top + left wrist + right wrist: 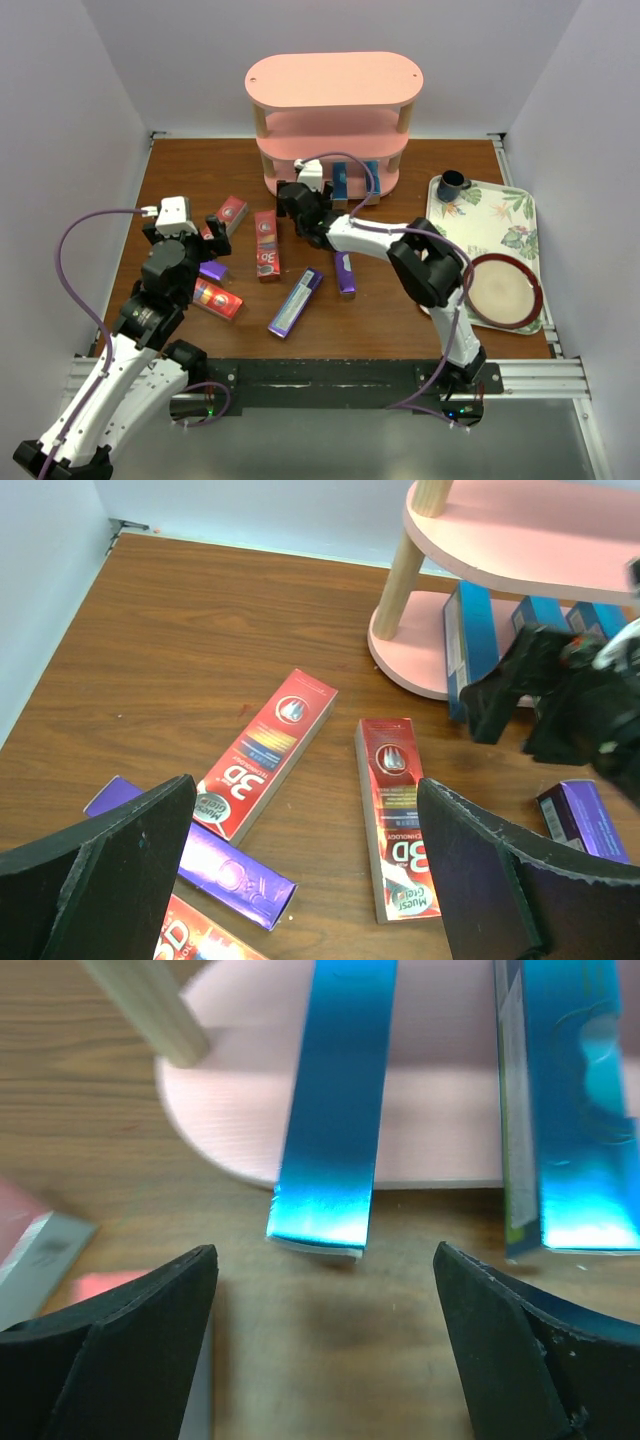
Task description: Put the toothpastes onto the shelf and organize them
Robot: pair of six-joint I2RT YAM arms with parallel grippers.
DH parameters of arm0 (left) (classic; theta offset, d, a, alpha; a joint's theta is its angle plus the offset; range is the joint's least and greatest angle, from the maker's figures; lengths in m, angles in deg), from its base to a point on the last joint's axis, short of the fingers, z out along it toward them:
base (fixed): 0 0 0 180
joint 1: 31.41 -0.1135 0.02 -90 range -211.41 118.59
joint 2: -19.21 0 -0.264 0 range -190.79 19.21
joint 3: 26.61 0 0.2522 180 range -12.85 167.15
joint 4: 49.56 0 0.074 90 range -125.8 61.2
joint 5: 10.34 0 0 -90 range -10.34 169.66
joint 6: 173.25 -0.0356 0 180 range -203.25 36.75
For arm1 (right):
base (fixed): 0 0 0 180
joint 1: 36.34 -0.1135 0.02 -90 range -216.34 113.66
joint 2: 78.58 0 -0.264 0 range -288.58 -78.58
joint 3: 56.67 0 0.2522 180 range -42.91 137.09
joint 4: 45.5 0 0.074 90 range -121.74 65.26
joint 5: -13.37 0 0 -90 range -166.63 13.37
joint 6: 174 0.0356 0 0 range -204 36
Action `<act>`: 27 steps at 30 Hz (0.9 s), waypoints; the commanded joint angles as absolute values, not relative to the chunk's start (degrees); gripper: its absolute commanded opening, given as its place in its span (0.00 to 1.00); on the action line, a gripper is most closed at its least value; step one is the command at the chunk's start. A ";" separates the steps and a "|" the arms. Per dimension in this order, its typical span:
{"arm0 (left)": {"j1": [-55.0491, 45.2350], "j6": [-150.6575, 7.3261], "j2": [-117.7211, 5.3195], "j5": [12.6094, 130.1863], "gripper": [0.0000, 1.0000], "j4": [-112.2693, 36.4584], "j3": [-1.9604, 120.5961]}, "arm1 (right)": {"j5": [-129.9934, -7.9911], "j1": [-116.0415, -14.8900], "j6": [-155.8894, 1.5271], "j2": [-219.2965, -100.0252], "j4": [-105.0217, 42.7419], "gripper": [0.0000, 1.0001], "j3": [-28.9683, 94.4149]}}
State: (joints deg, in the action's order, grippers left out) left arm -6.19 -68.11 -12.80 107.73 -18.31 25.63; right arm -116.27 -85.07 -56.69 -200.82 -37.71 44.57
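Note:
The pink shelf (333, 80) stands at the back of the table. Shiny blue toothpaste cartons (342, 183) lie on its bottom board; in the right wrist view one blue carton (335, 1100) overhangs the board's edge (230, 1130) and another (575, 1110) lies to its right. My right gripper (296, 200) is open and empty just in front of that board (325, 1350). Three red "3D" cartons (266, 245) (232, 213) (217, 298) and three purple cartons (296, 302) (345, 275) (213, 270) lie on the table. My left gripper (195, 238) is open and empty above a red carton (398, 815) and a purple carton (200, 860).
A floral tray (500, 215) at the right holds a dark mug (452, 184) and a red-rimmed plate (505, 290). White walls close in the table on three sides. A shelf post (150, 1010) stands left of the blue cartons.

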 commanded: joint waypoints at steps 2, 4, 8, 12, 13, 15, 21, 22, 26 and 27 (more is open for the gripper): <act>-6.01 -70.24 -12.35 104.37 0.97 -21.56 24.77 | -109.60 -85.03 -57.62 -188.91 -34.29 0.95 40.07; -6.01 -70.41 -12.43 103.48 0.97 -21.91 24.59 | -106.96 -84.94 -58.76 -186.35 -32.71 0.96 37.52; -6.01 -70.59 -12.79 100.76 0.97 -22.27 24.42 | -104.06 -85.03 -60.88 -179.23 -29.11 0.96 32.86; -6.01 -70.94 -13.05 99.17 0.97 -22.62 24.24 | -102.65 -84.94 -61.67 -169.84 -26.38 0.98 25.41; -6.01 -71.03 -13.14 98.91 0.97 -22.62 24.24 | -102.65 -85.03 -61.85 -168.33 -26.11 0.98 23.99; -6.01 -71.03 -13.40 98.12 0.97 -22.71 24.24 | -102.91 -85.03 -62.20 -164.12 -25.85 0.98 19.61; -6.01 -71.03 -13.75 96.10 0.97 -22.79 23.97 | -104.59 -85.03 -61.06 -156.29 -30.04 0.98 7.31; -6.01 -71.03 -13.75 95.92 0.97 -22.79 24.06 | -104.41 -84.94 -60.36 -154.71 -31.02 0.98 5.71; -6.01 -71.12 -13.40 95.66 0.97 -22.79 23.71 | -104.05 -85.55 -58.07 -152.06 -36.82 0.98 -3.24; -6.01 -71.12 -13.40 95.66 0.97 -22.88 23.71 | -105.53 -85.91 -57.55 -151.71 -39.79 0.98 -4.93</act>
